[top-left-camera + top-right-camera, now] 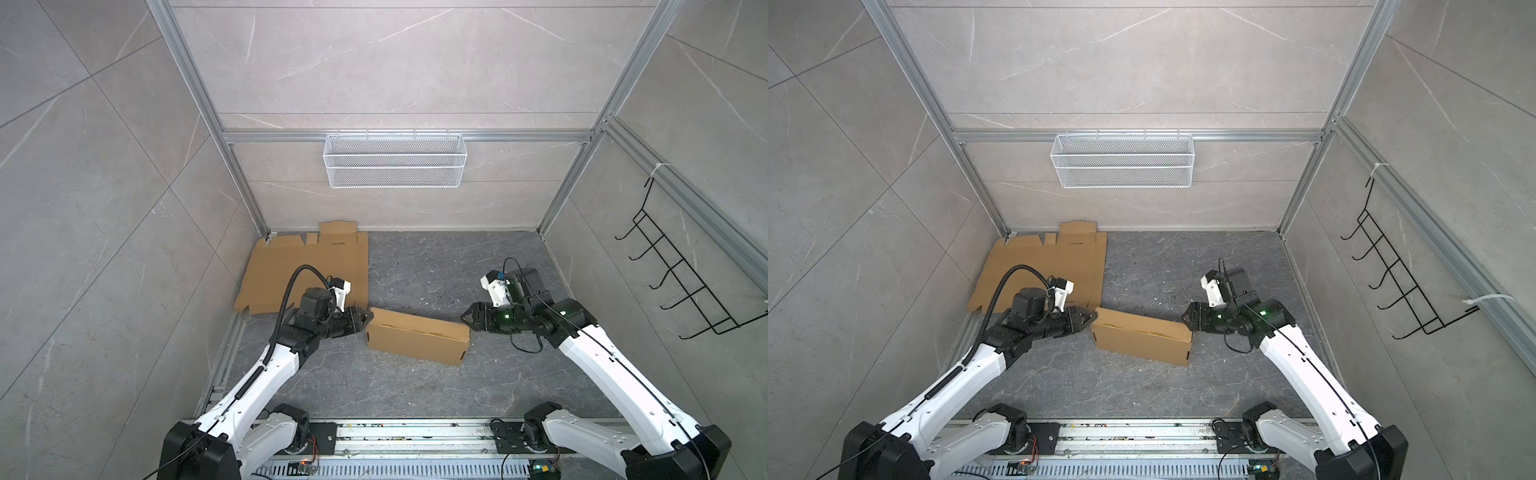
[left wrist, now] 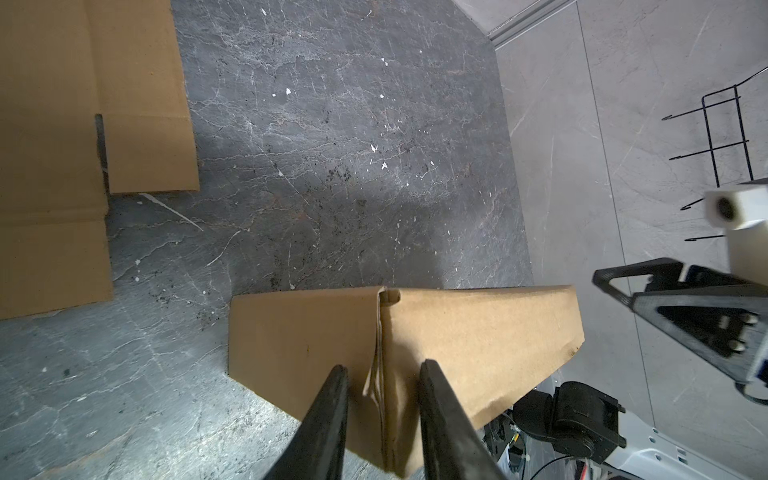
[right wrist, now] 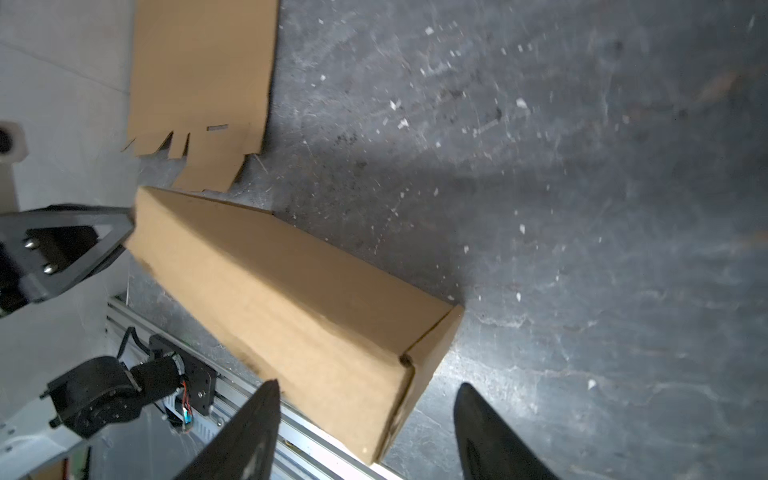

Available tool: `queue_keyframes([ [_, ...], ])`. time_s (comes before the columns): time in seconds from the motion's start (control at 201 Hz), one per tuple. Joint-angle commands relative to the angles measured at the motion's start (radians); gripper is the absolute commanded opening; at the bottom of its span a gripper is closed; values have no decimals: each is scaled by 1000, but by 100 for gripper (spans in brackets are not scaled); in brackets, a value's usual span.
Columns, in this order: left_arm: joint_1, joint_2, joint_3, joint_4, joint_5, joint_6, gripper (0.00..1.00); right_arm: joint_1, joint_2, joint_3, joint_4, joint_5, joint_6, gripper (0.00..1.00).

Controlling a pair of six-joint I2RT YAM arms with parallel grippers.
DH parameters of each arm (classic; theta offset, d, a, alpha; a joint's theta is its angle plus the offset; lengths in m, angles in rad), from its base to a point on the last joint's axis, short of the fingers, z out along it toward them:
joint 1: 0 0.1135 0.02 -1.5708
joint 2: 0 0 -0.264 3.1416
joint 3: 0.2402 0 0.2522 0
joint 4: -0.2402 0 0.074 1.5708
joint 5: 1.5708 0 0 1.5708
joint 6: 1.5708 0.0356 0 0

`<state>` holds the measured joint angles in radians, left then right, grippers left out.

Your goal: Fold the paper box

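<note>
Both arms meet at the paper box (image 1: 417,336), which lies closed on the dark stone-look table (image 1: 415,395), a little nearer the robot than mid-table and turned at a slant. In both top views we see its left end farther from the robot than its right end.

The left gripper (image 1: 368,318) points at the box's left end, its tip right against the cardboard. From the left wrist camera, we find the left gripper (image 2: 382,368) with its jaws a narrow way apart, straddling the folded seam at that end of the box (image 2: 478,345). The gap between the fingers (image 2: 328,399) is much wider than the thin flap inside it. Whether either finger presses on the cardboard we cannot tell from this angle.

The right gripper (image 1: 464,319) sits just beside the box's right end. Seen from the right wrist camera, the right gripper (image 3: 368,384) has its jaws spread wide, and the end corner of the box (image 3: 291,299) lies between and ahead of them with clear space only on the right side.

A flat cardboard blank (image 1: 299,266) lies in the far left corner of the table, behind the left arm. A white wire basket (image 1: 395,160) hangs on the back wall, and a black wire rack (image 1: 681,274) on the right wall.
</note>
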<state>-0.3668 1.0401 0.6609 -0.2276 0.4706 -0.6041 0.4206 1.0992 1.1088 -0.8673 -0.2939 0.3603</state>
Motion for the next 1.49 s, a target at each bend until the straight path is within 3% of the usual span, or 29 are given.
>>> queue_keyframes([
  [0.0, -4, 38, -25, -194, -88, 28, 32, 140, 71, 77, -67, 99, -237, 75],
  [0.075, -3, 43, -24, -194, -90, 30, 32, 274, 143, 134, -64, 227, -343, 82],
  [0.184, -3, 45, -22, -197, -90, 35, 32, 348, 287, 241, -89, 264, -428, 89],
  [0.488, -5, 35, -18, -203, -101, 41, 32, 462, 530, 360, -108, 400, -562, 90],
  [1.06, -4, -2, 19, -217, -89, 46, 38, 481, 611, 333, -64, 396, -630, 69],
  [1.299, 0, -44, 168, -290, -148, 114, 52, 482, 550, 274, -2, 483, -718, 59],
  [1.488, 35, -16, 282, -320, -237, 123, 56, 482, 496, 202, 68, 651, -800, 52],
])
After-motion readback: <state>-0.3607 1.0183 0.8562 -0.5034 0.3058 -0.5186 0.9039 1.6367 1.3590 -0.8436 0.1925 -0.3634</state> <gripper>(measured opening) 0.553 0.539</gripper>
